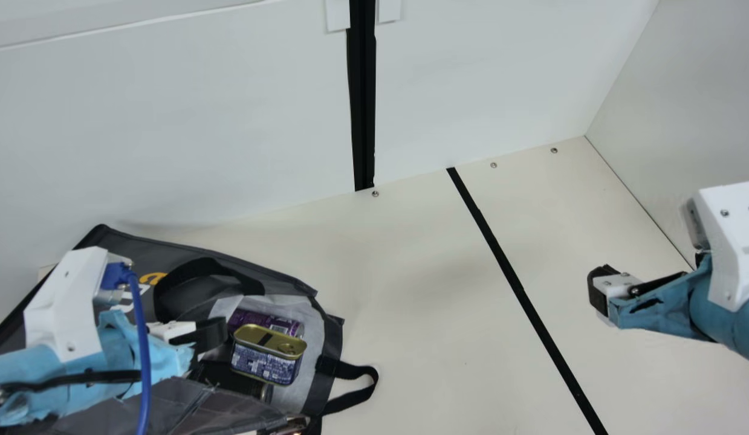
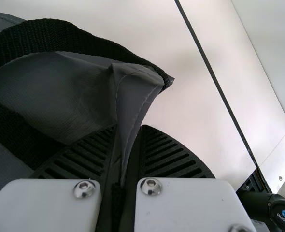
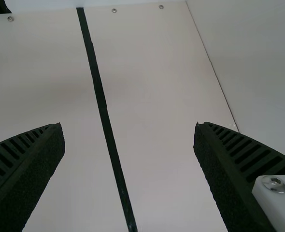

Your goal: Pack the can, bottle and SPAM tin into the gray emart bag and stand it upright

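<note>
In the main view my left gripper [image 1: 212,336] is over the gray emart bag [image 1: 283,278], which lies on its side with its mouth toward the right. Inside the mouth, the SPAM tin [image 1: 266,361] rests beside the purple can [image 1: 253,320]; a dark cylinder [image 1: 229,379], apparently the bottle, is partly covered by the tin and bag cloth. The left wrist view shows the left gripper [image 2: 129,128] closed on a fold of the bag [image 2: 133,92]. My right gripper [image 1: 599,293] is held away at the right; the right gripper [image 3: 129,129] is open with nothing between its fingers.
A black handle loop [image 1: 365,393] sticks out right of the bag's mouth. The cream table [image 1: 422,338] has a black stripe [image 1: 513,278] between the bag and my right arm. White walls [image 1: 168,133] stand at the back and right.
</note>
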Tool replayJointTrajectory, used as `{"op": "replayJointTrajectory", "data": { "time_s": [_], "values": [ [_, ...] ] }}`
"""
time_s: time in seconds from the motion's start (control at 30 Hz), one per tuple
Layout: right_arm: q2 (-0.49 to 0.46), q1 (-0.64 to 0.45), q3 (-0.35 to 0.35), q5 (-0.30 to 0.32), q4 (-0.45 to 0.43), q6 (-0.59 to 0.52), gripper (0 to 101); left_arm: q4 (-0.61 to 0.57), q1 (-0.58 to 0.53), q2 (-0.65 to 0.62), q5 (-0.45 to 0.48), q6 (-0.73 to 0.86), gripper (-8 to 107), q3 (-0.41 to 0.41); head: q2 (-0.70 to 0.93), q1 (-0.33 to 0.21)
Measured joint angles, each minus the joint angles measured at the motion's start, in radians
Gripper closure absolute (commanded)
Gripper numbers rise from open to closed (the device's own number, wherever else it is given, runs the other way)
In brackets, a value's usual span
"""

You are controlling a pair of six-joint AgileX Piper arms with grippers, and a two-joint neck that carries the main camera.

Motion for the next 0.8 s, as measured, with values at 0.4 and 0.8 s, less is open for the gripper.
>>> {"op": "replayJointTrajectory", "data": {
  "time_s": [0.4,0.8],
  "values": [
    [-0.019,0.060,-0.007,0.030,-0.080,0.199,6,0.000,0.000,0.000,0.000,0.000,107,0.000,0.000,0.000],
    [-0.031,0.069,-0.012,0.028,-0.093,0.254,6,0.000,0.000,0.000,0.000,0.000,107,0.000,0.000,0.000]
  ]
}}
